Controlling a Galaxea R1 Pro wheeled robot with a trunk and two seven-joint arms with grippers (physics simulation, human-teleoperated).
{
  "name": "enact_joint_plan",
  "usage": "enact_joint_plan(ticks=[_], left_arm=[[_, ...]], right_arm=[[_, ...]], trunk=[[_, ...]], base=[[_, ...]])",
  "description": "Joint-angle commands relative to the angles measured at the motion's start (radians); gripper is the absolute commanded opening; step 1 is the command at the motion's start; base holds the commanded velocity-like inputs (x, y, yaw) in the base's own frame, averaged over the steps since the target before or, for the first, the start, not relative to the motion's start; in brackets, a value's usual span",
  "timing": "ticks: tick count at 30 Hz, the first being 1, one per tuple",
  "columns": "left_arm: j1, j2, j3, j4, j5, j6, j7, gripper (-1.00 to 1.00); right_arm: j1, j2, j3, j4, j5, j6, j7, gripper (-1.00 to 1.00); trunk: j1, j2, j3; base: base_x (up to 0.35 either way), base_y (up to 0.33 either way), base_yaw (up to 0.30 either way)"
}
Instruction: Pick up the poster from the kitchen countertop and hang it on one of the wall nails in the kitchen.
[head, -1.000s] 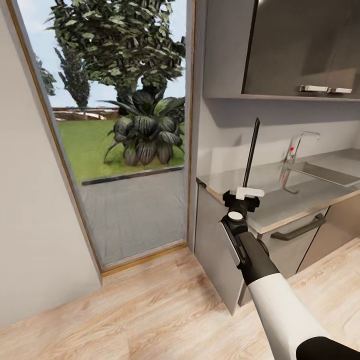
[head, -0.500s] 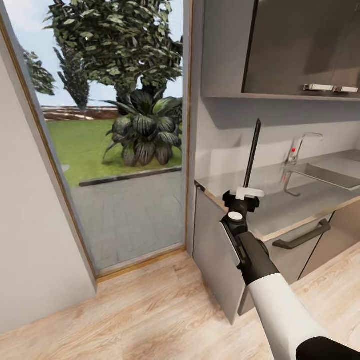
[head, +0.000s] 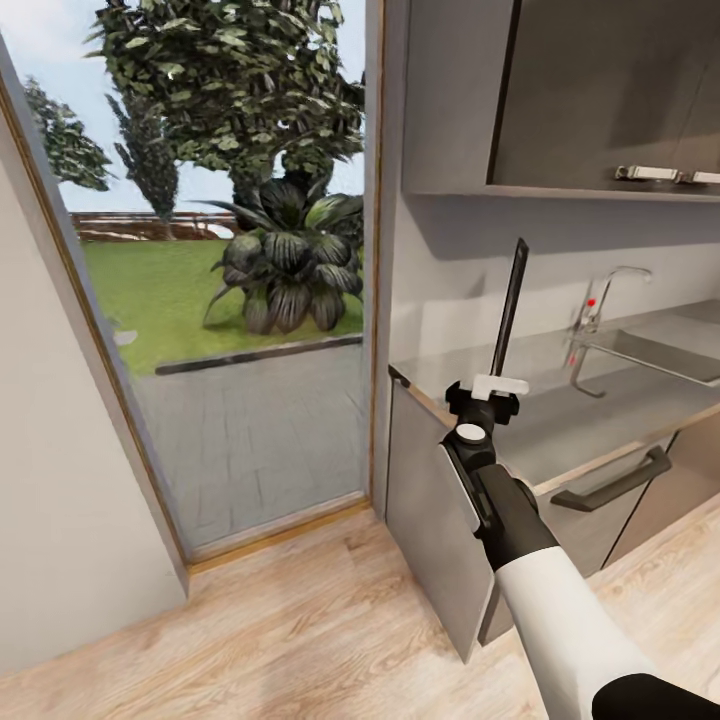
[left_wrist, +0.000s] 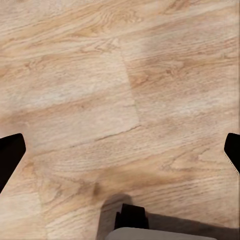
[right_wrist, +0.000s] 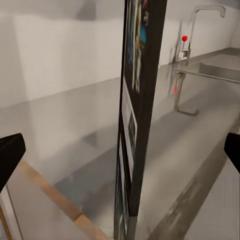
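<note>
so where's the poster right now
In the head view the poster stands edge-on in the right gripper, above the kitchen countertop's left end, beside the glass door.

My black-and-white right pincer (head: 488, 392) carries the black-framed thin poster (head: 508, 305), its face showing blue and white print; the glossy grey stone countertop (head: 590, 405) tops dark grey cabinets (head: 440, 520); pale oak-grain floorboards (left_wrist: 120, 100) lie below my left fingers (left_wrist: 10, 155), black.

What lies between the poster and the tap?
In the head view, only bare grey countertop lies between the poster and the tap.
</note>
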Motion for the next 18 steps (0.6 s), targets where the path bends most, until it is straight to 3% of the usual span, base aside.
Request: enact_joint_plan(ticks=[1,18], left_arm=[[0.000,0.000,0.001,-0.001,0.000,-0.002,0.000,1.00],[0.000,0.001,0.001,-0.001,0.000,-0.002,0.000,1.00]], right_arm=[[-0.001,0.000,0.003,-0.001,-0.006,0.005,-0.007,1.00],[-0.001,0.000,0.003,-0.003,-0.006,0.005,-0.008,1.00]], trunk=[[0.000,0.000,-0.001],[0.000,0.000,-0.001]], base=[[0.099,-0.030,0.000],[0.042,-0.025,0.000]])
